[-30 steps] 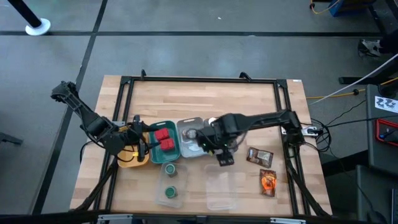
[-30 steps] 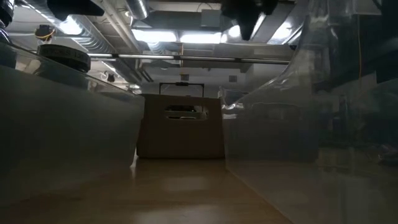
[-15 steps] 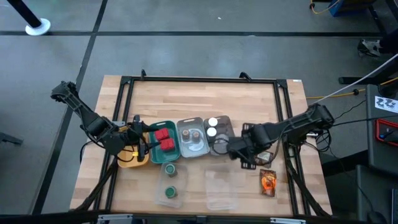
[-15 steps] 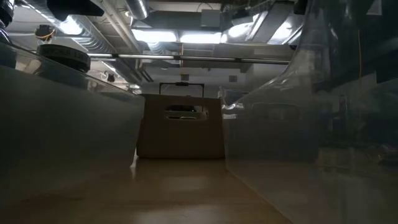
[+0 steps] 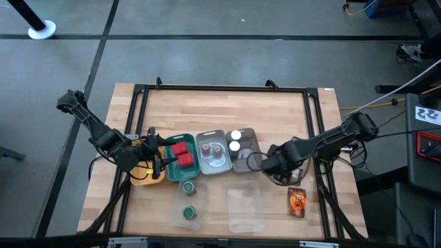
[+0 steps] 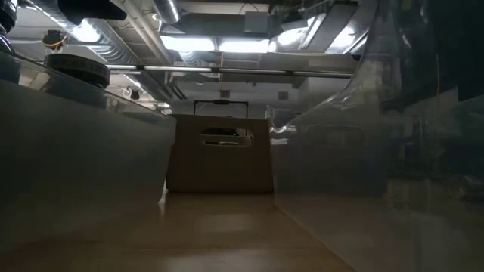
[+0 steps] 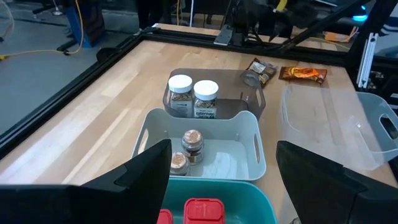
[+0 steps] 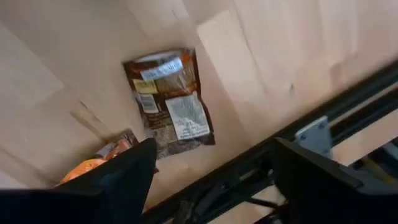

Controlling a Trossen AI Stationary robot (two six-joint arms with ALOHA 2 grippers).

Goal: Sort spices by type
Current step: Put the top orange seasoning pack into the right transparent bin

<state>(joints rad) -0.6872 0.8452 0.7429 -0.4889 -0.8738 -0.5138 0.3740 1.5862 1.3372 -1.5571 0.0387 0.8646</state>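
Two of my fingers (image 8: 127, 171) frame the flat brown pouch with the white label (image 8: 169, 102), spread wide and holding nothing, so my right claw (image 5: 270, 164) is released and hanging over that pouch near the table's right edge. Just toward the front edge from it lies the flat orange-red pouch (image 5: 297, 200), untouched on the bare wooden table (image 5: 227, 110). I judge the step in hand to be the reach for the brown pouch. Next I should come down, set a finger on each long side and pinch; it lies flat on the wood, so getting under an edge may be hard.

Farther along sits the dark grey tray (image 7: 249, 84) with two white-capped jars (image 7: 193, 97), then the pale grey tray (image 7: 252, 140) with two brown-capped jars (image 7: 192, 144), then the teal tray (image 5: 193, 164) with red boxes (image 5: 182, 153). Near the front edge stand green-capped jars (image 5: 188, 200) in a clear plastic bin (image 5: 200, 219).

My left claw (image 5: 153, 155) waits by the yellow tray (image 5: 141, 180) near the left edge, its fingers apart and holding nothing.
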